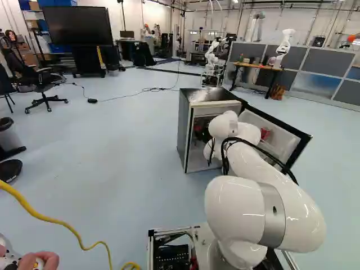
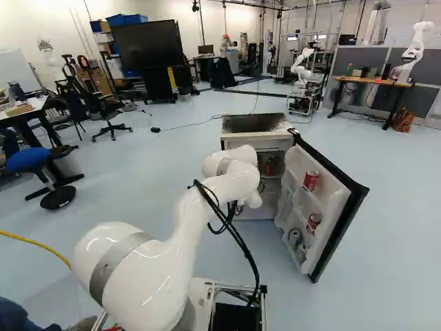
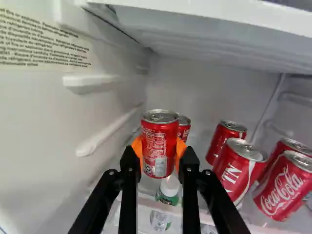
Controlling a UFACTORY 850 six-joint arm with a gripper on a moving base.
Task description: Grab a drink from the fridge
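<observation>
A red drink can (image 3: 159, 141) was inside the fridge (image 1: 183, 126), upright, with the gripper (image 3: 159, 147) closed on it, the orange pads (image 3: 138, 146) pressed against it from two sides. Just behind that can, partly hidden by it, was a second red can (image 3: 185, 127). Further into the same compartment, beside the gripper, four more red cans stood near one another: one at the back (image 3: 227, 141), a larger-looking one (image 3: 238, 168) ahead of it, and two others, one (image 3: 281, 187) partly covering the other (image 3: 295, 145). Beneath the held can showed a bottle with a white cap and a green label (image 3: 168, 192); whether it touched anything, I could not tell. A smooth wall with moulded ledges (image 3: 105, 134) ran along the gripper's other side. The fridge's door (image 2: 336, 193) hung wide open, and its racks held drinks too: a red can (image 2: 311, 181) in the upper one, another red can (image 2: 314, 221) lower down, and silvery cans (image 2: 295, 238) below that. The white arm (image 2: 200, 221) reached into the fridge's open front. Well apart from the fridge, at the left of the left base view, stood a bin (image 1: 8, 138), its contents not clear enough to name.
</observation>
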